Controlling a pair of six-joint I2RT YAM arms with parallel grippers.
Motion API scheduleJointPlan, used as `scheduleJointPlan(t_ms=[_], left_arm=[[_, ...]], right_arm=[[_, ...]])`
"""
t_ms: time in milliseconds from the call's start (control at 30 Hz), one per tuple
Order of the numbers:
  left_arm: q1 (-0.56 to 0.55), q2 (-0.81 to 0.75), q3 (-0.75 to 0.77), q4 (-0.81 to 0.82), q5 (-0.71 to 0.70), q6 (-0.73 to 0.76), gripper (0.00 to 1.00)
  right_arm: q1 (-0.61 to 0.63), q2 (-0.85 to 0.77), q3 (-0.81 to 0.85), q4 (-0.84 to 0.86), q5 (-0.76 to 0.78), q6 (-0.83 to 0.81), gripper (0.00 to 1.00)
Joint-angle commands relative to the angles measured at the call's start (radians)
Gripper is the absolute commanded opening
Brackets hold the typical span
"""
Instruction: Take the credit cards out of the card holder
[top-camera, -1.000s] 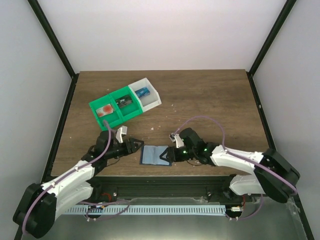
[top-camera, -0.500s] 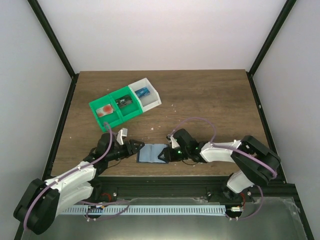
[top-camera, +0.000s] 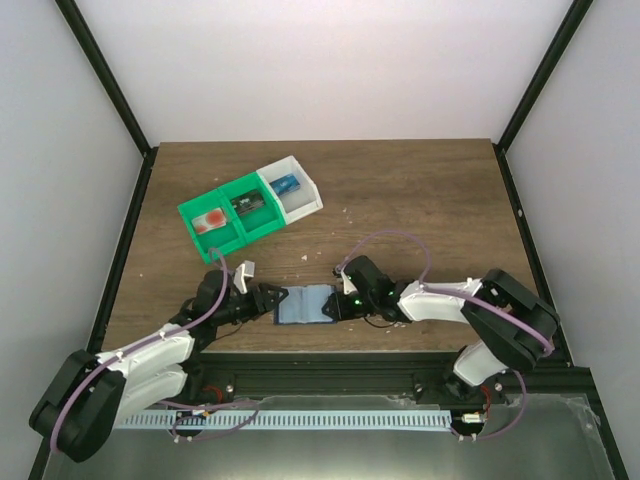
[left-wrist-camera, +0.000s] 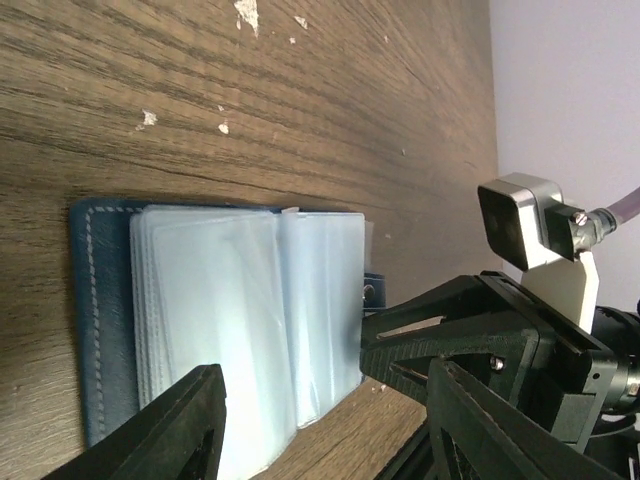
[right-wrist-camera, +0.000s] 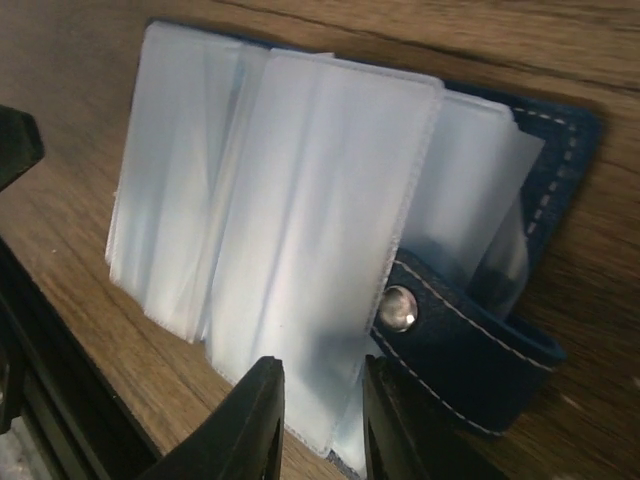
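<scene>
On the wooden table (top-camera: 400, 190), the right arm has folded in toward the open card holder (top-camera: 303, 304), which lies flat at the lower centre of the top view. The left gripper (left-wrist-camera: 325, 372) is about half open at its edge. The right gripper (right-wrist-camera: 320, 365) has narrowed around a clear sleeve (right-wrist-camera: 320, 230) by the snap tab (right-wrist-camera: 455, 335), but I cannot tell if it is pinching; extraction looks about to begin.

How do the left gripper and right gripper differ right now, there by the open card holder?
The left gripper has its fingers about half open; the right gripper has its fingers close together, with a clear sleeve edge between them. The left gripper is at the card holder's side away from the snap tab; the right gripper is beside that tab. Both sit low over the table.
</scene>
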Motion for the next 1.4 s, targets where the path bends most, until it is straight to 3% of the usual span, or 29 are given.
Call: scheduleJointPlan(t_ms=[0,267,700,933,1367], left_arm=[[-0.004,0.004,-0.010,0.043,-0.021,-0.002,0.57],[-0.004,0.019,-0.016,0.062,-0.030,-0.013,0.57],[-0.006,0.116,-0.037,0.186,0.000,-0.049,0.56],[-0.006,0.152,-0.033,0.205,0.000,-0.046,0.56],[-0.012,0.196,-0.031,0.223,-0.007,-0.043,0.57]], right_arm=[[-0.004,-0.042,0.023,-0.153,0.076,-0.012,0.23],[0.021,-0.111,0.075,-0.176,0.061,0.012,0.23],[0.037,0.002,0.135,-0.155,0.069,-0.005,0.23],[0.060,0.092,0.109,-0.147,0.063,-0.010,0.23],[0.065,0.057,0.065,-0.133,0.081,-0.004,0.22]])
